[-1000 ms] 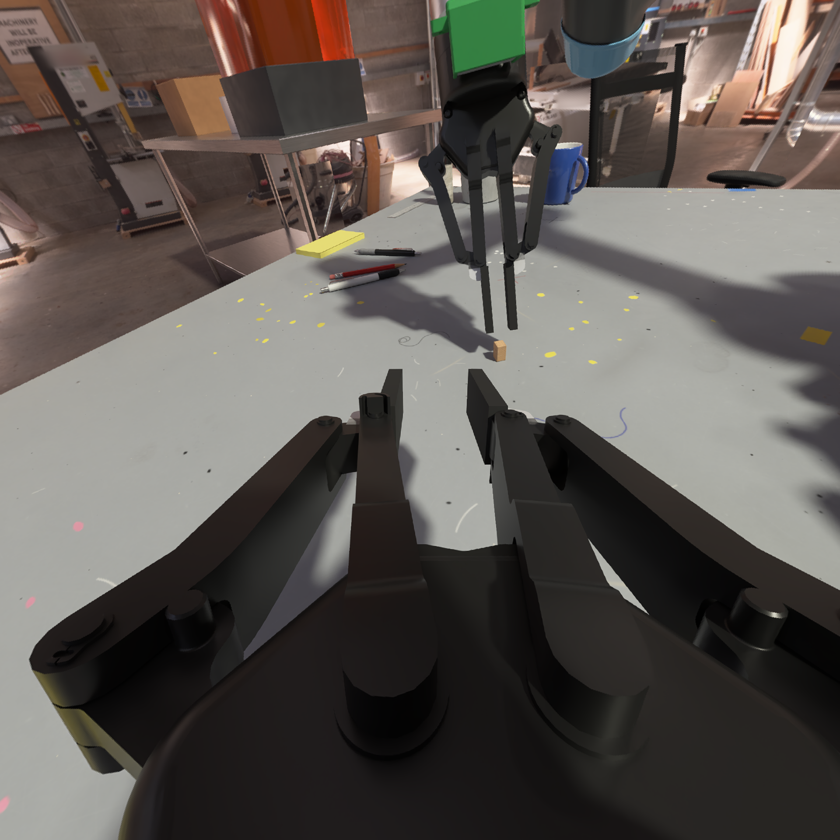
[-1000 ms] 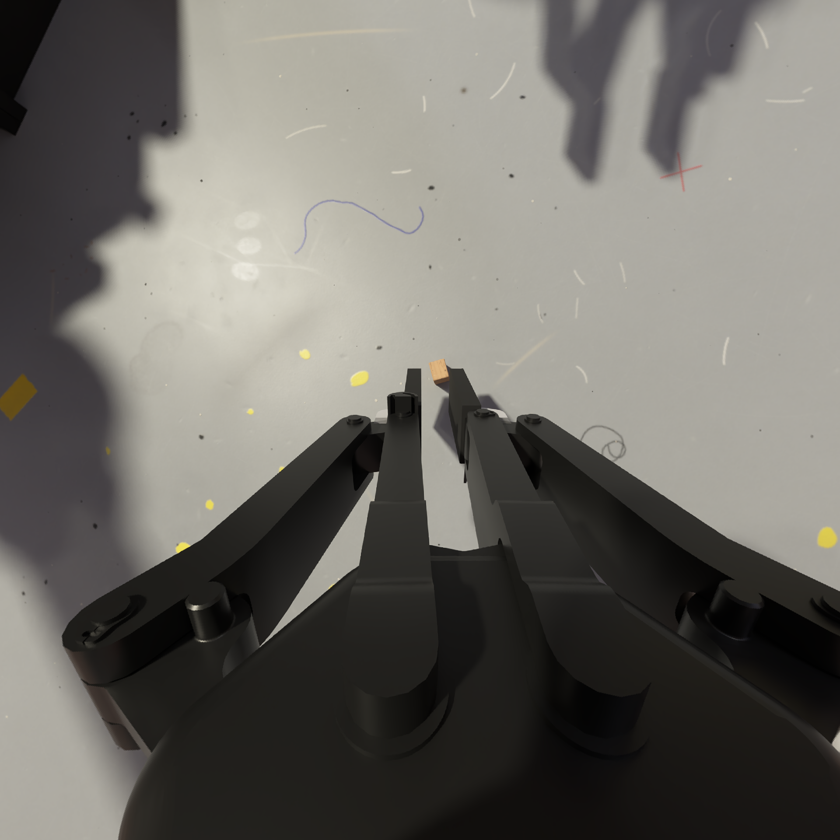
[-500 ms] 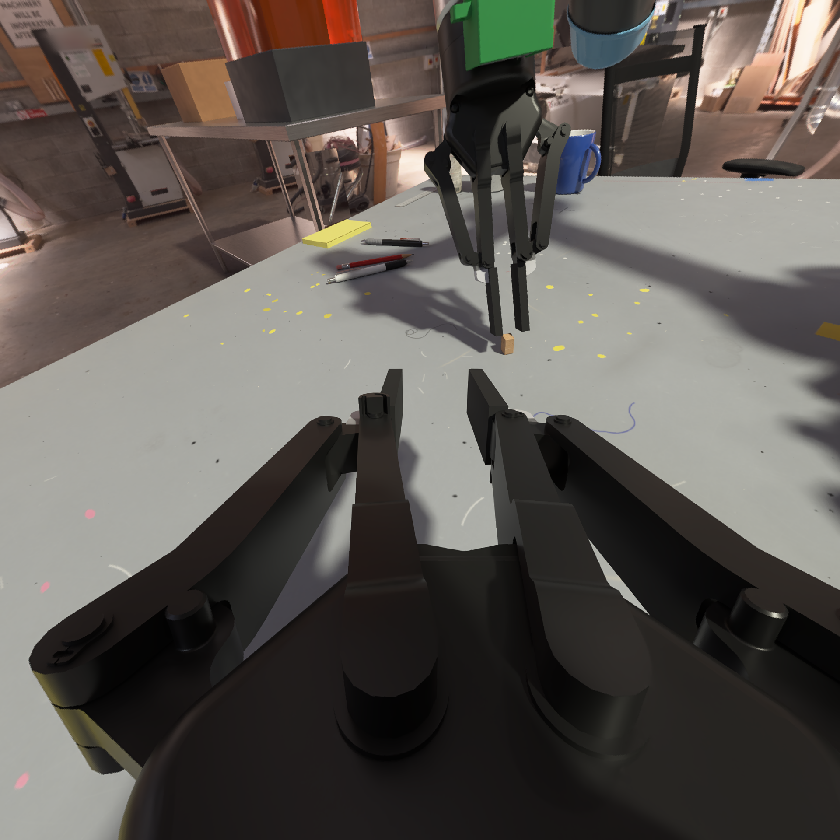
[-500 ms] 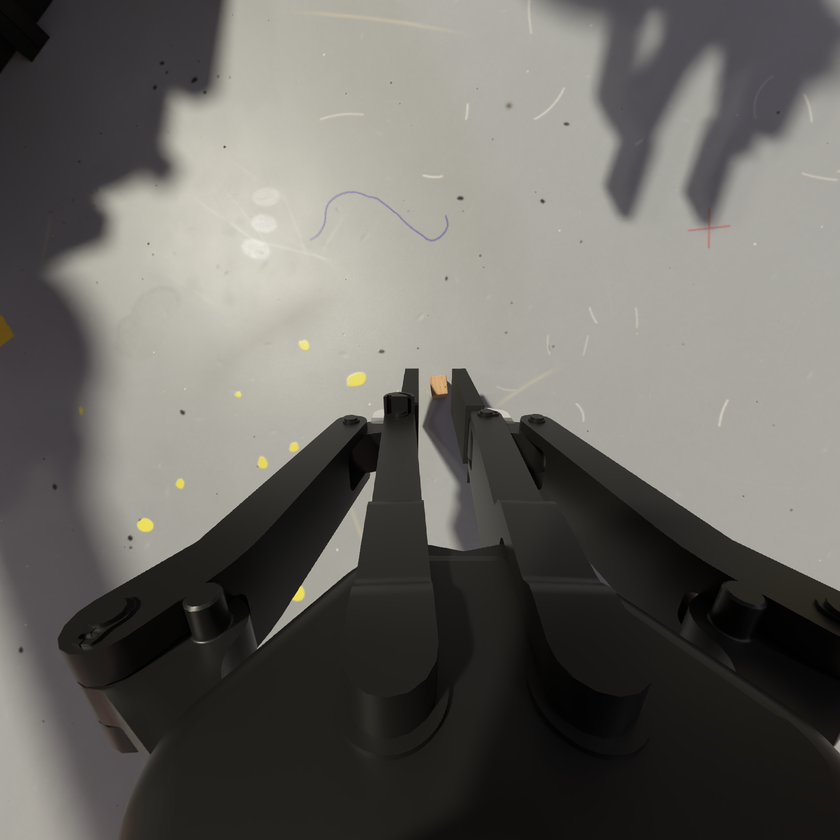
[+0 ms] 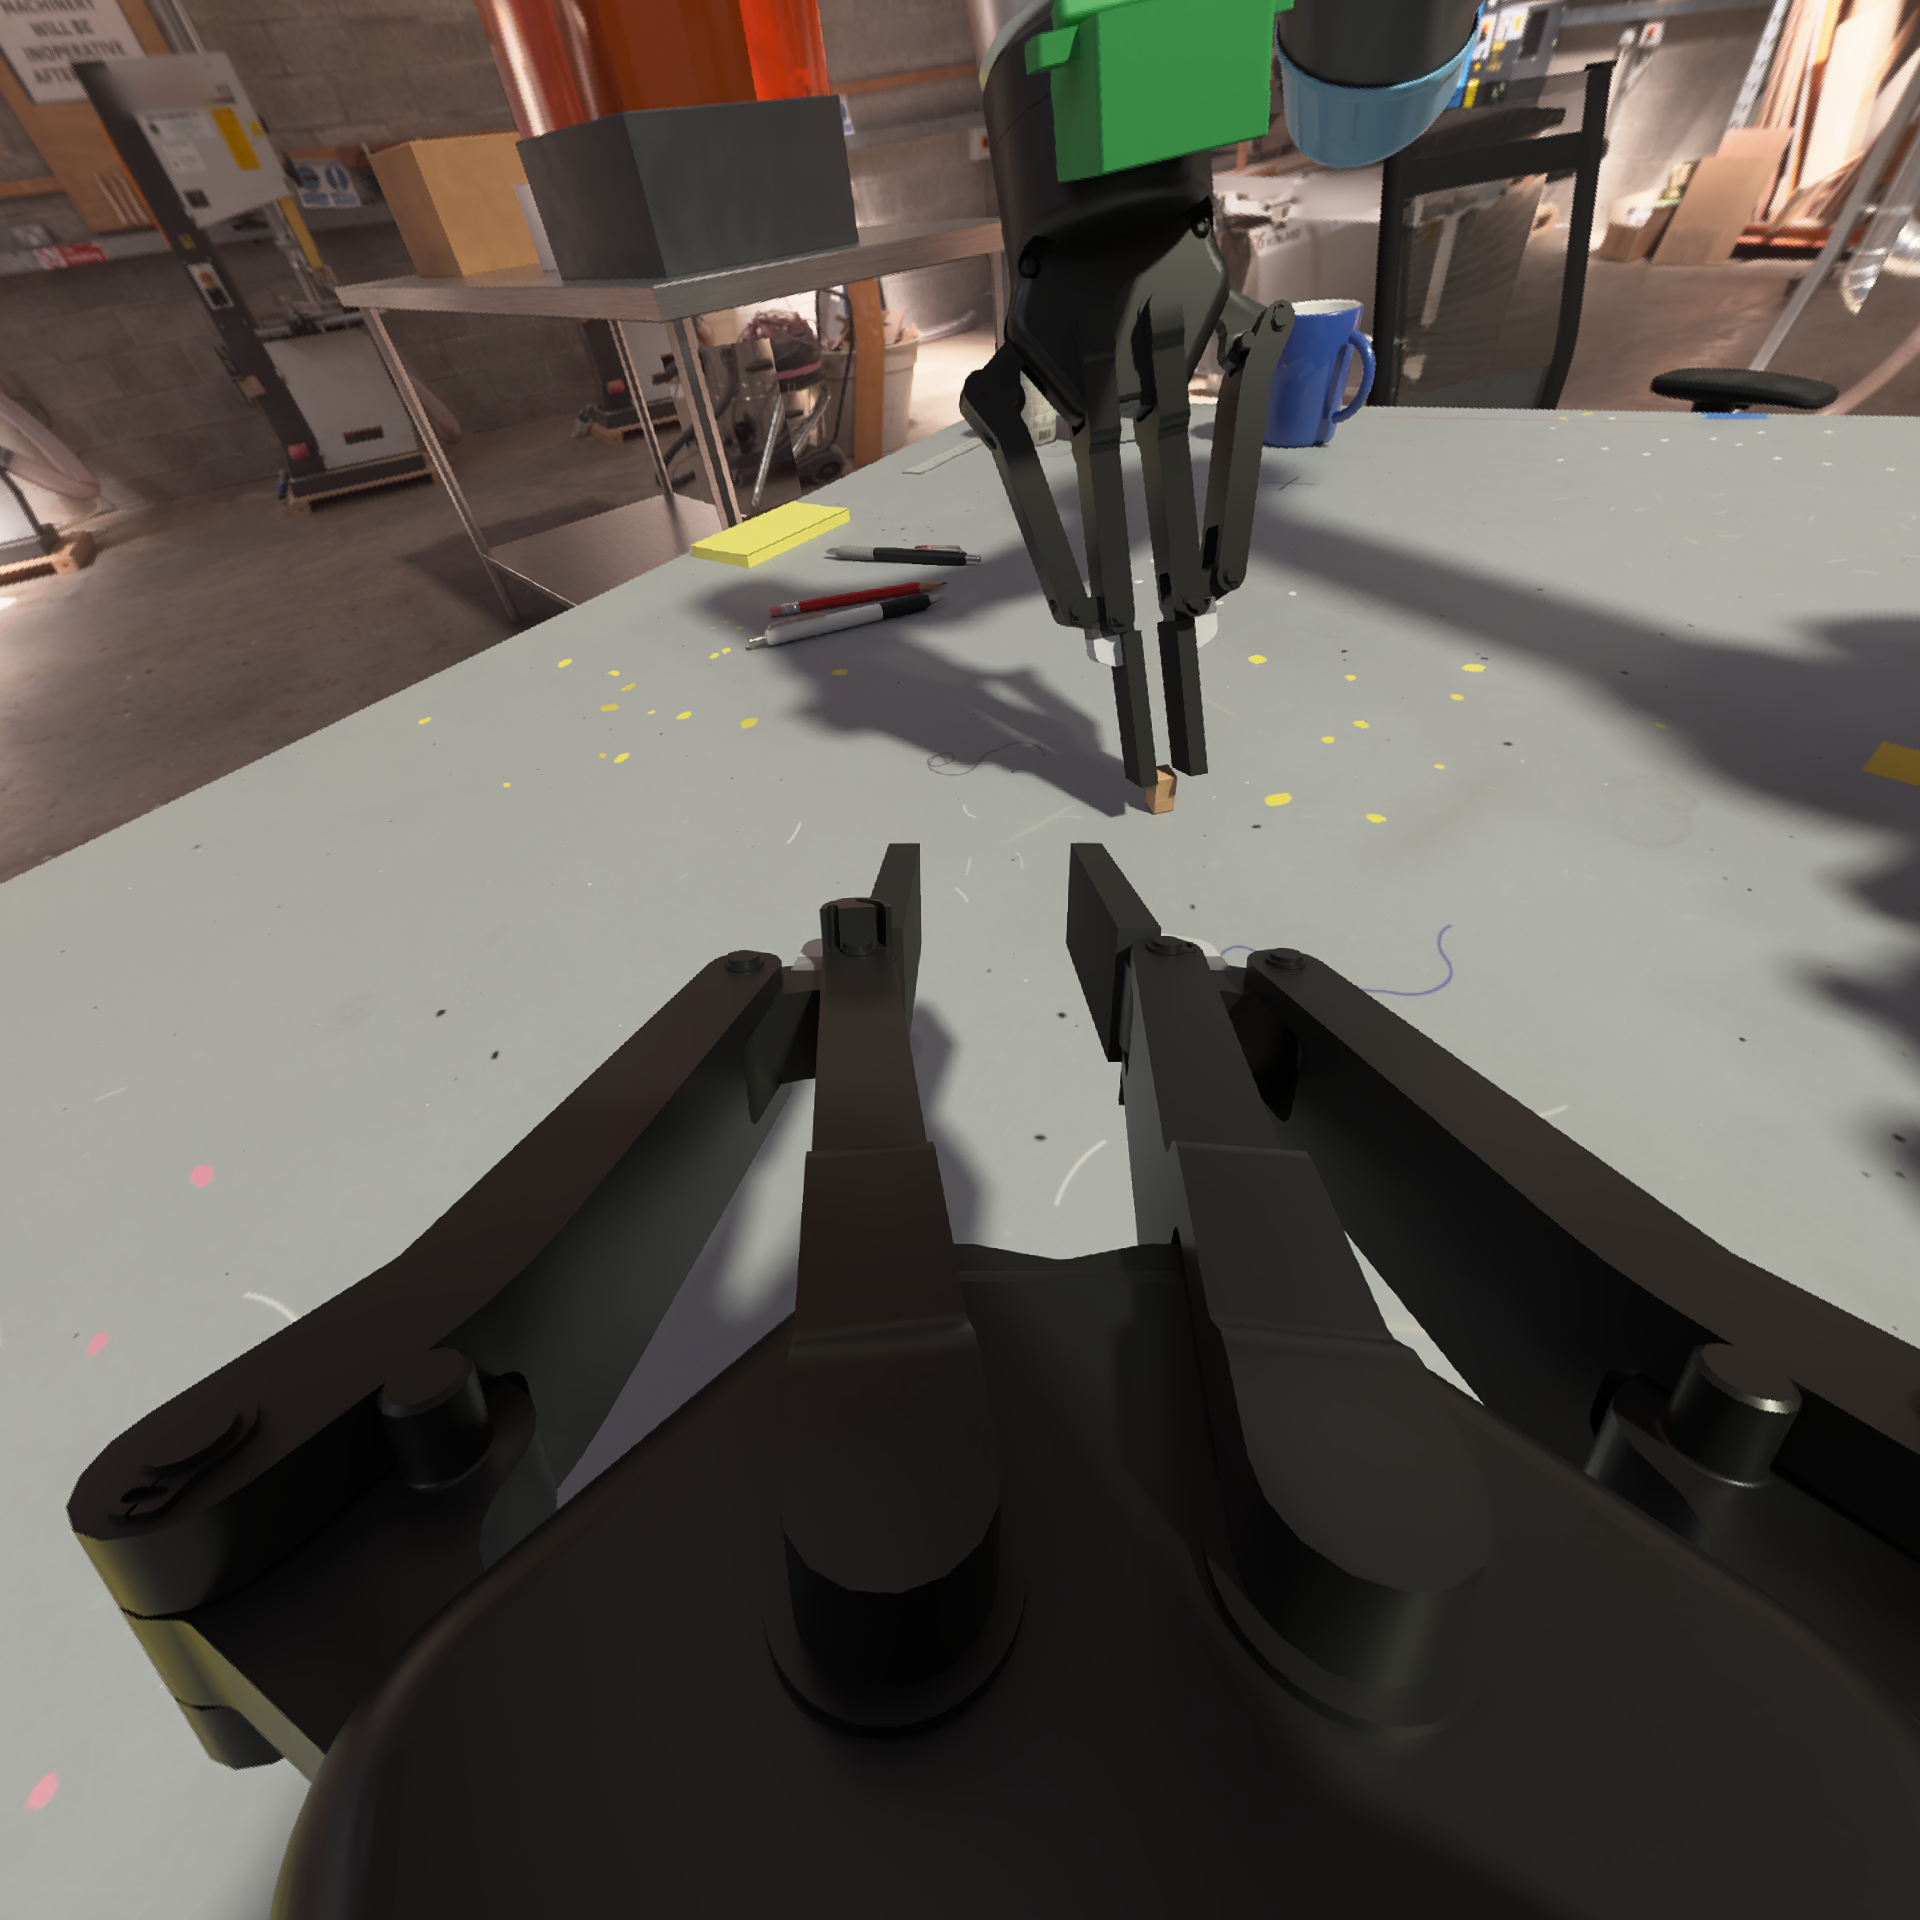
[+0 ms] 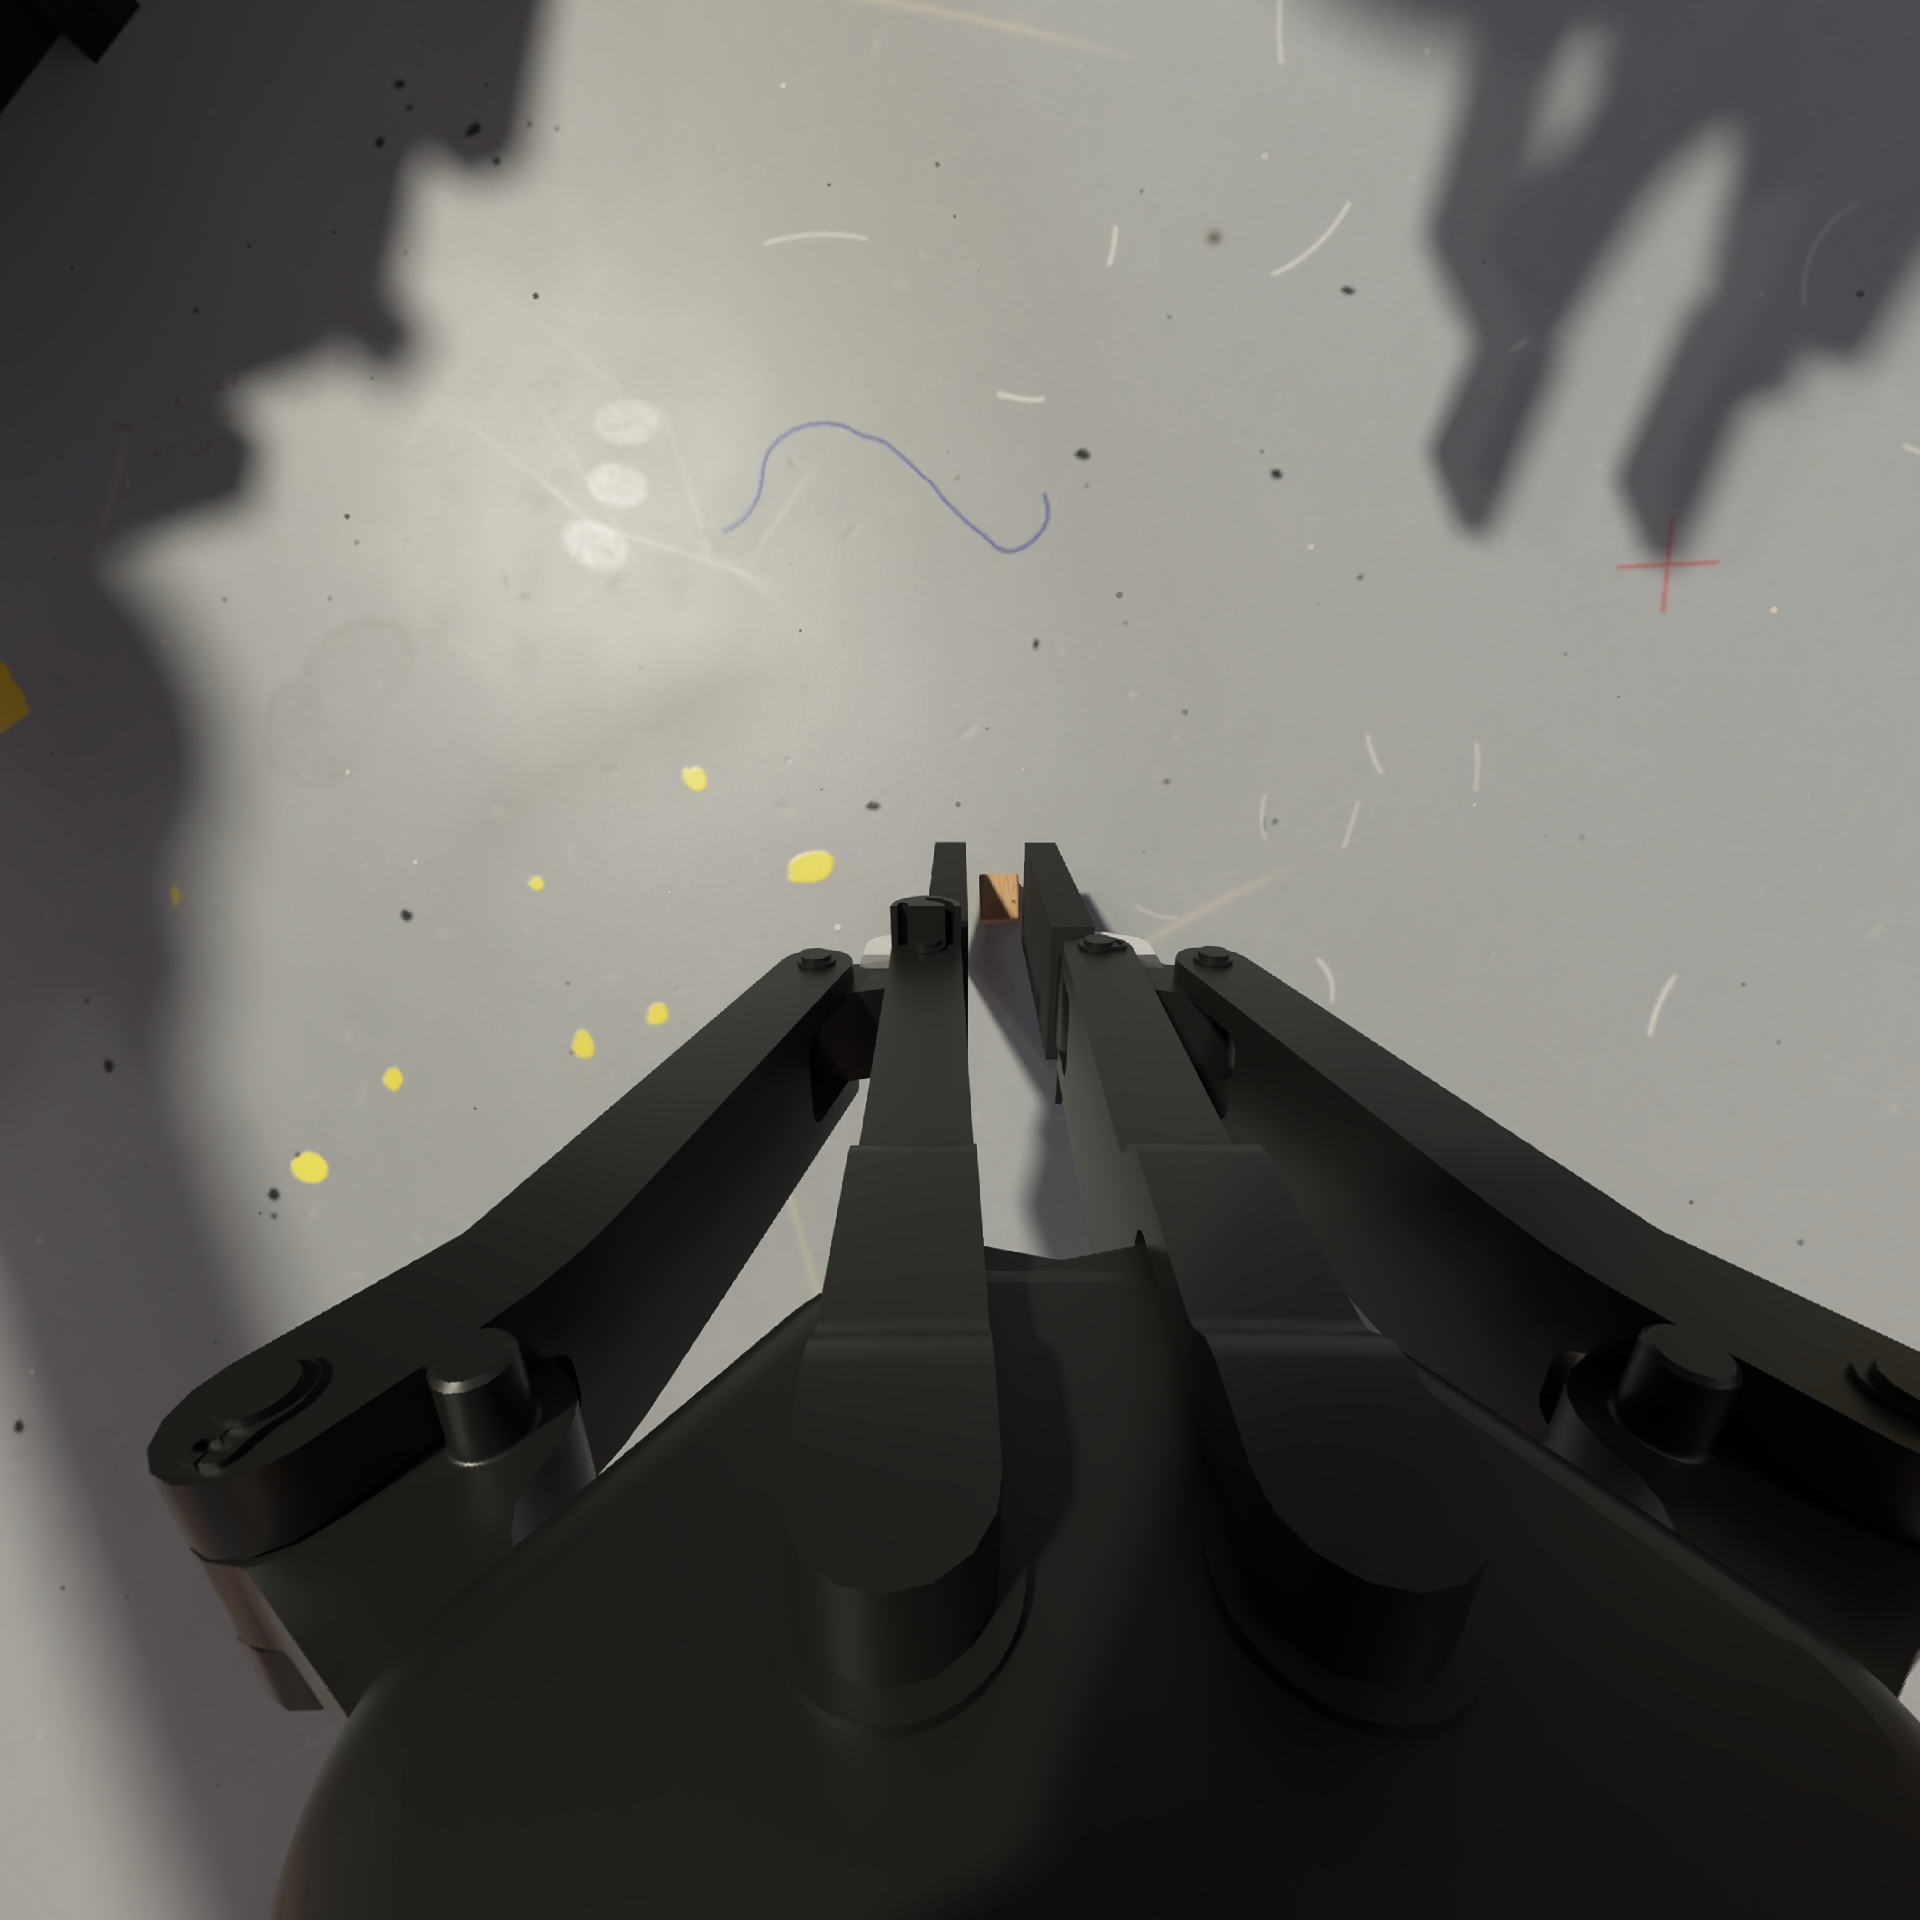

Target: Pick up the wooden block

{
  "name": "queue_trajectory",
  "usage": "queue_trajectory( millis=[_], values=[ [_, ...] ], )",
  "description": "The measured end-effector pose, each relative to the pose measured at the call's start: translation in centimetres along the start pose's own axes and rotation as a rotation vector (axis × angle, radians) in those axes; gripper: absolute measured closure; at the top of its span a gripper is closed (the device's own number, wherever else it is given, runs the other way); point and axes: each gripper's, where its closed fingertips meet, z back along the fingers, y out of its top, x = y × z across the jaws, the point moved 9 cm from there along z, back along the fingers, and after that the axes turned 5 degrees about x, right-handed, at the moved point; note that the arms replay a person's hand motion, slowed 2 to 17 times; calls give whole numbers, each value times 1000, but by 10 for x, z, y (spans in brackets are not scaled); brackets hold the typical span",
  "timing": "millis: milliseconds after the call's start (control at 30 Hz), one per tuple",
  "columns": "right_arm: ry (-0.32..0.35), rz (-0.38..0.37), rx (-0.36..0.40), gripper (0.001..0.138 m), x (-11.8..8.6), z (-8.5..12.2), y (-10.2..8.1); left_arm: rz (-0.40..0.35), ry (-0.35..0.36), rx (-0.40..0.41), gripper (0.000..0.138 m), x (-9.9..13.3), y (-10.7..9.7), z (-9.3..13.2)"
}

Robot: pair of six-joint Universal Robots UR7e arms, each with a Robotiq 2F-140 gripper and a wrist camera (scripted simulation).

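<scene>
The right end effector [image 6: 995, 868] straddles the wooden block [image 6: 1000, 898] mid-desk [image 5: 312, 987], fingers not yet clamped, open surface all around; the left end effector [image 5: 994, 883] hangs released, well apart.

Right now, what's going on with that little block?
Right end effector straddling wooden block, not closed. Block on table. Left end effector open, idle. Nothing in the way.

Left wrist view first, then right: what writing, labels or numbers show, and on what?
White wall sign, top left: printed words, which I do not quote.
Stickers on the machine: too small to read.
Right wrist view: no writing, only a red cross drawn on the table.
</scene>
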Motion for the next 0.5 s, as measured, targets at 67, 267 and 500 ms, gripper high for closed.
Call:
queue_trajectory(
  millis=[67, 267, 500],
  values=[
    [6, 5, -1, 124, 0, -1, 0, 0, -2, -1, 100, 0, 0, 0],
    [23, 22, -6, 125, 0, -4, 1, -5, -6, -7, 100, 1, 0, -1],
    [20, 41, -6, 126, 0, -8, 0, -11, -9, -11, 100, 2, 0, -2]
  ],
)
